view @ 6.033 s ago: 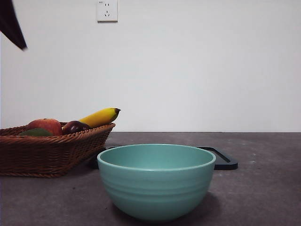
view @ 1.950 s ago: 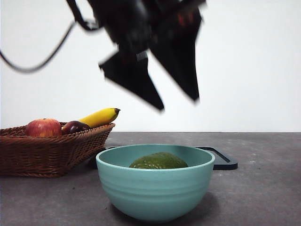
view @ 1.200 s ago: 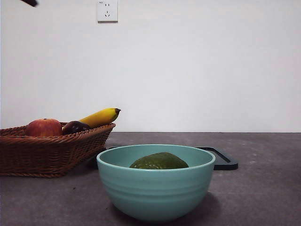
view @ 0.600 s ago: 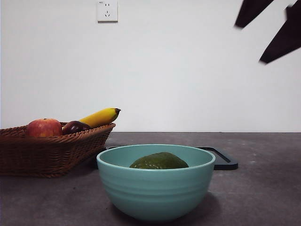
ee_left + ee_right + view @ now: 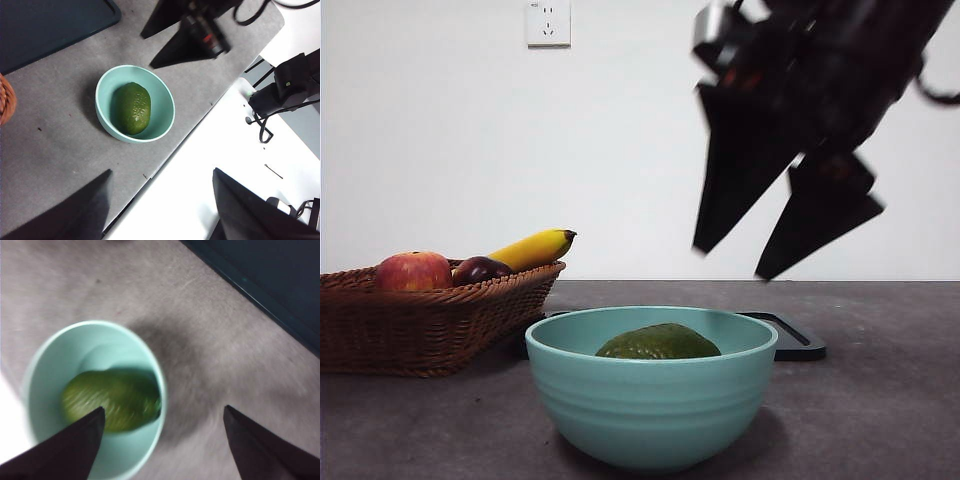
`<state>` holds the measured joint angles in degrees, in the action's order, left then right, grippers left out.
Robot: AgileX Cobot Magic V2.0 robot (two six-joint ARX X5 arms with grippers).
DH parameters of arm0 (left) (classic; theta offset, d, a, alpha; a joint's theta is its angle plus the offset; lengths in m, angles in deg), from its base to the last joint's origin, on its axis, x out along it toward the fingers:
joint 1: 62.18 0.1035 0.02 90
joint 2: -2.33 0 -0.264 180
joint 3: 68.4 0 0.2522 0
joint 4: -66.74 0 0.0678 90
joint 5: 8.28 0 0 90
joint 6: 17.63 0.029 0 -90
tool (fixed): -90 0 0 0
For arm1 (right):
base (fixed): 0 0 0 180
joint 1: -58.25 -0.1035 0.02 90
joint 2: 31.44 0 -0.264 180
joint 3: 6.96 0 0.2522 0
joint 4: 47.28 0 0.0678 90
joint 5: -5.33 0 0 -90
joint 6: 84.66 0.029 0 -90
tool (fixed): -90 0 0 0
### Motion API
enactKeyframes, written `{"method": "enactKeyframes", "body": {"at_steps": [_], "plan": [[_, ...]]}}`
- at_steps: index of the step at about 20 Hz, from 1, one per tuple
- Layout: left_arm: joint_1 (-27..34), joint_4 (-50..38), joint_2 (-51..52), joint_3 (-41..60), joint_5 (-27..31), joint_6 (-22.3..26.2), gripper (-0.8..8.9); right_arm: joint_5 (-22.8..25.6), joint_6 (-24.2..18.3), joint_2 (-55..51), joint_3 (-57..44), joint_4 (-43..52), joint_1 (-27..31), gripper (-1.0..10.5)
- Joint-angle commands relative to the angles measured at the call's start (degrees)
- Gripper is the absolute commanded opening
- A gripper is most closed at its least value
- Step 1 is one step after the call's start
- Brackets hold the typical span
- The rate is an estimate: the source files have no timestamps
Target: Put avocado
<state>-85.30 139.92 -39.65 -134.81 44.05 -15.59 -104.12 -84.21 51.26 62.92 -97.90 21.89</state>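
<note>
The dark green avocado [image 5: 658,343] lies inside the teal bowl [image 5: 650,410] at the front middle of the table, with nothing holding it. My right gripper [image 5: 730,263] hangs open above and to the right of the bowl, blurred by motion. In the right wrist view its open jaws [image 5: 164,408] show either side of the bowl's [image 5: 50,380] right-hand rim, with the avocado [image 5: 112,400] to the left. My left gripper [image 5: 162,171] is open and empty, high above the table's edge, looking down on the bowl [image 5: 167,107] and the avocado [image 5: 132,107].
A wicker basket [image 5: 420,320] at the left holds a red apple [image 5: 413,270], a dark plum [image 5: 480,268] and a banana [image 5: 532,248]. A flat black tray [image 5: 798,338] lies behind the bowl. The table's front edge [image 5: 165,165] runs close to the bowl.
The avocado went from the basket into the bowl, and the arm that hovered there left at the upper left. A second gripper has come in from the upper right and dropped toward the bowl.
</note>
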Motion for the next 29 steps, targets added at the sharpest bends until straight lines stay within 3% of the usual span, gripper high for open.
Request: {"method": "enactKeyframes", "body": {"at_steps": [1, 6, 11, 16, 23, 29], "plan": [[-0.2, -0.5, -0.3, -0.5, -0.3, 0.5, 3.1, 2.1, 0.4, 3.6, 1.0, 2.6, -1.7, 3.6], [-0.2, -0.5, -0.3, -0.5, -0.3, 0.5, 3.1, 6.5, 0.4, 8.5, 1.0, 7.1, -3.9, 2.6], [-0.2, -0.5, -0.3, -0.5, -0.3, 0.5, 3.1, 6.8, 0.4, 10.2, 1.0, 8.0, -4.7, 1.0], [-0.2, -0.7, -0.3, -0.5, -0.3, 0.5, 3.1, 6.8, 0.4, 10.7, 1.0, 7.8, -5.9, 0.1], [-0.2, -0.7, -0.3, -0.5, -0.3, 0.5, 3.1, 6.4, 2.1, 9.4, 2.1, 7.0, -6.6, 0.1], [-0.2, -0.7, -0.3, -0.5, -0.3, 0.5, 3.1, 9.1, 2.3, 8.9, 11.8, 1.3, -4.3, 0.1]]}}
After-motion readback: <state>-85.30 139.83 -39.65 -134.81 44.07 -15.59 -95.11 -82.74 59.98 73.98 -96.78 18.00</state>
